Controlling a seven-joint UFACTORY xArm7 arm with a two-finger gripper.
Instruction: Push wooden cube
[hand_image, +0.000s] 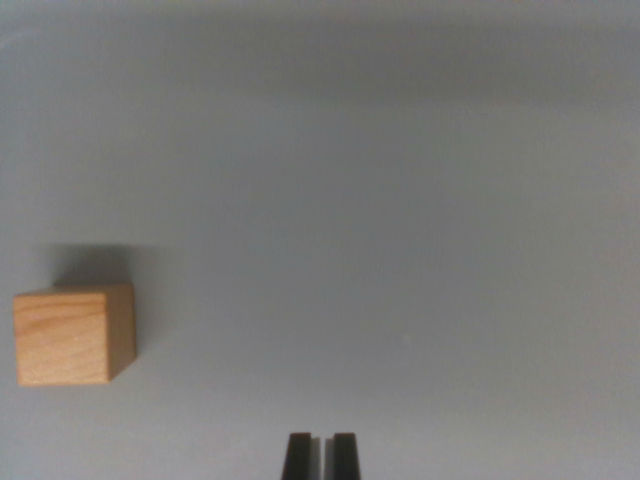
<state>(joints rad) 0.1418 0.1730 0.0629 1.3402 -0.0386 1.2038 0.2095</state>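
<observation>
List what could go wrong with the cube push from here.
1. The gripper sits well to the wrist view's right of the wooden cube, apart from it; a straight advance would likely miss.
2. The cube is at the frame's left edge; pushed further left, it could leave view.

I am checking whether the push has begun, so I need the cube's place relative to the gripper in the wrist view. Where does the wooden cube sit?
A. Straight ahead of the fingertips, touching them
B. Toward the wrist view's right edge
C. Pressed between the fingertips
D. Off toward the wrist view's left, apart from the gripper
D: the wooden cube rests on the grey surface near the wrist view's left edge, with bare surface between it and the gripper at bottom centre.
</observation>
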